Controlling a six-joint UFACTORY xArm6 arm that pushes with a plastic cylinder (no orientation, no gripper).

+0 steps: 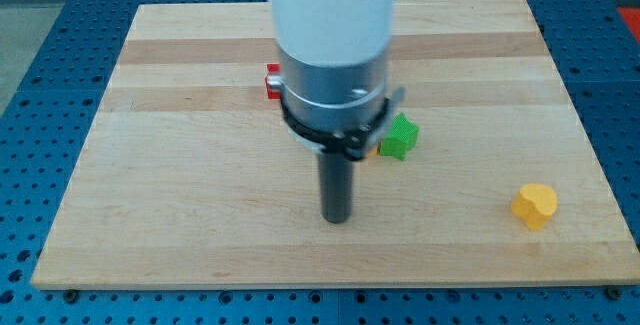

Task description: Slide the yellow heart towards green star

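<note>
The yellow heart (535,205) lies on the wooden board (180,195) near the view's lower right. The green star (400,137) lies near the board's middle, just right of the arm's body, partly hidden by it. My tip (337,219) rests on the board below and left of the green star, far to the left of the yellow heart and touching neither block.
A red block (272,82) peeks out at the left of the arm's body, mostly hidden. A small orange bit (371,148) shows beside the green star. The arm's white and grey body (332,55) covers the board's upper middle. Blue perforated table surrounds the board.
</note>
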